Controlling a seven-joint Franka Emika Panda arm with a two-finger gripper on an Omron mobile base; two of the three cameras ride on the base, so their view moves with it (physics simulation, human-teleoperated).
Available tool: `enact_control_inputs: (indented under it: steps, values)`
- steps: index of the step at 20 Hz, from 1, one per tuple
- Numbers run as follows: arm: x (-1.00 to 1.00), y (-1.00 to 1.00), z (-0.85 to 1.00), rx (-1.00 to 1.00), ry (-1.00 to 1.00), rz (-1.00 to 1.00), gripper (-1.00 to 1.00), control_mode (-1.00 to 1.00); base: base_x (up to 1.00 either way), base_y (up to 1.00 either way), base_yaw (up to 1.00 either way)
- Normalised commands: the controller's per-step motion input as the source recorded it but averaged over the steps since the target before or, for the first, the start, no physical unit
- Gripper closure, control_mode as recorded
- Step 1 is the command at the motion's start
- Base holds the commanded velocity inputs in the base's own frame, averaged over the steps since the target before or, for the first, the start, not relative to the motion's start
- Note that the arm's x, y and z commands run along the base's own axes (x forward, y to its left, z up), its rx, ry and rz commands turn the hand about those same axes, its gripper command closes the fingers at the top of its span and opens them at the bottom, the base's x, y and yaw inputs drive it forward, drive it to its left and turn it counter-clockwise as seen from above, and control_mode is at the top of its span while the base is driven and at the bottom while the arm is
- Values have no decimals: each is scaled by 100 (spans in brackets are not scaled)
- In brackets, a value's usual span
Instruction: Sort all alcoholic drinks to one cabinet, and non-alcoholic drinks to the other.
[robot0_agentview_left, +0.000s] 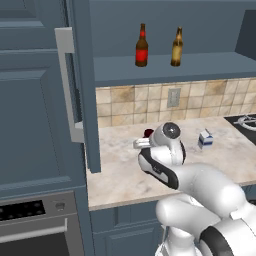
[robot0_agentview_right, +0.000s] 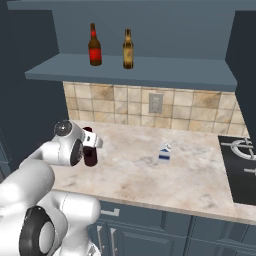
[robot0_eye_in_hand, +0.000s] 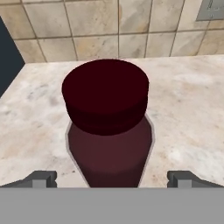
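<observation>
On the marble counter (robot0_agentview_right: 150, 175), near the tiled wall, stands the squat maroon bottle (robot0_eye_in_hand: 109, 131), upright. In front of it hovers the pincer (robot0_eye_in_hand: 111, 178), spread wide and holding nothing, one finger (robot0_eye_in_hand: 41, 178) on either side of the bottle's shoulders.

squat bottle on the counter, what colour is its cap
Dark maroon-red, like the squat bottle itself; the cap shows best in the hand view.
</observation>
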Motion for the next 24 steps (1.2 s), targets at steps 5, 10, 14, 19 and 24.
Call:
enact_control_inputs:
  steps: [5, 10, 14, 19, 24]
  values:
    - [9, 0, -16, 0, 0, 0, -100, -100, 0, 0, 0]
    - [8, 0, -15, 0, 0, 0, -100, -100, 0, 0, 0]
    - [12, 0, -7, 0, 0, 0, -100, -100, 0, 0, 0]
    - [10, 0, -1, 0, 0, 0, -100, -100, 0, 0, 0]
    - [11, 0, 0, 0, 0, 0, -100, -100, 0, 0, 0]
